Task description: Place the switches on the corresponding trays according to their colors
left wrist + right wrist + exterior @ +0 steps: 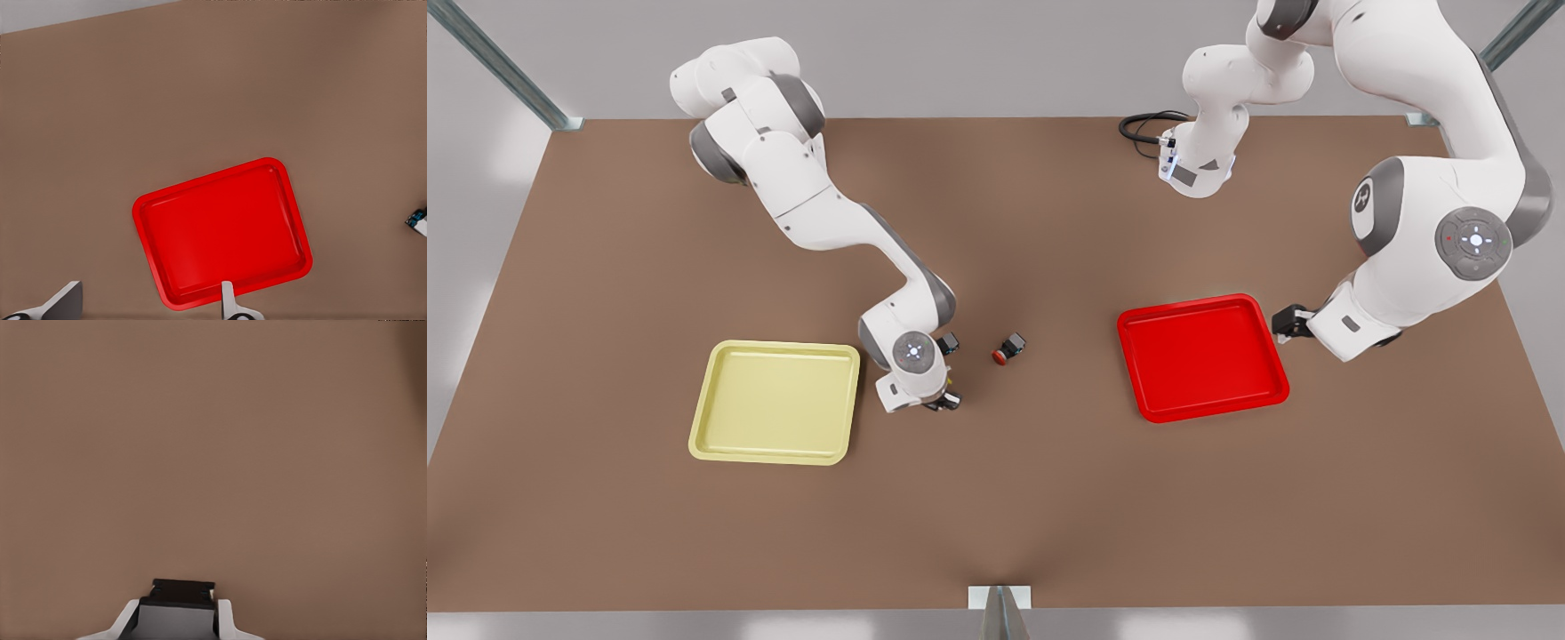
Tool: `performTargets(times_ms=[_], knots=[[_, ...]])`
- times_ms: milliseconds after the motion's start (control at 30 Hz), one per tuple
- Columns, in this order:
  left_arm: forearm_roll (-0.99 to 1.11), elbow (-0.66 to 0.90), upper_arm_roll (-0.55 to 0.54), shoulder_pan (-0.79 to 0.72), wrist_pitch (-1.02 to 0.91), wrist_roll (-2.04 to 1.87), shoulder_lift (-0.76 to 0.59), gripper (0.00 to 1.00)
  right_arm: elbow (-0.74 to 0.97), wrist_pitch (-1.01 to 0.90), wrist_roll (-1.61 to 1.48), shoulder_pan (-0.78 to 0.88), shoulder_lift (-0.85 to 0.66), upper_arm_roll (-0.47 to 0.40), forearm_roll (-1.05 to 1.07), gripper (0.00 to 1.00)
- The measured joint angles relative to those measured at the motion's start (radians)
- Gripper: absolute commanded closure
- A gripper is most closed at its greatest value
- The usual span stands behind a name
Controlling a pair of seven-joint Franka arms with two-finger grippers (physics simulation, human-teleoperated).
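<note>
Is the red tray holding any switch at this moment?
No. In the front view the red tray is bare; the red-capped switch lies on the table.

switch (179, 603) cap hidden between jaws, another switch (949, 343) half-hidden behind arm

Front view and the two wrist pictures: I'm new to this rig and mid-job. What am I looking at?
Two white robot arms work over a brown table. The front view looks down on everything from above. Each wrist picture comes from a camera on one arm's hand. The left hand hovers open beside the red tray, which its camera sees. The right hand, next to the yellow tray, is shut on a small black switch; its cap colour is hidden. A red-capped switch lies on the table between the trays, and a third switch sits by the right arm's wrist.
</note>
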Motion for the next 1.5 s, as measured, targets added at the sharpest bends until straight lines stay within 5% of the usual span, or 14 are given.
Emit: performTargets(times_ms=[500,767,800,833,1033,1233,1400,1500], knots=[[-0.001,0.000,-0.007,-0.006,0.000,0.001,0.005,0.00,-0.064,-0.017,-0.230,-0.101,-0.099,-0.005,0.029,0.50],[-0.006,0.136,-0.115,-0.293,0.021,-0.002,0.217,0.00,-0.306,0.038,-0.748,-0.344,-0.244,-0.049,0.038,0.48],[-0.006,0.135,-0.140,-0.297,0.062,-0.013,0.239,0.00,-0.337,0.076,-0.760,-0.350,-0.244,-0.050,0.037,0.34],[-0.005,0.130,-0.148,-0.324,0.088,-0.014,0.261,0.00,-0.346,0.079,-0.757,-0.350,-0.244,-0.051,0.032,0.03],[-0.010,0.037,-0.149,-0.441,0.287,-0.034,0.330,0.00,-0.343,0.056,-0.758,-0.350,-0.280,-0.049,0.030,0.00],[-0.011,-0.078,-0.149,-0.530,0.408,-0.110,0.359,0.00,-0.161,-0.446,-0.870,-0.376,-0.676,-0.050,0.030,0.00],[-0.010,-0.157,-0.149,-0.534,0.511,-0.112,0.397,0.00,0.062,-0.779,-1.139,-0.506,-0.698,-0.135,0.077,0.00],[-0.009,-0.156,-0.148,-0.534,0.542,-0.113,0.433,0.00,0.114,-0.769,-1.142,-0.552,-0.683,-0.131,0.123,0.00]])
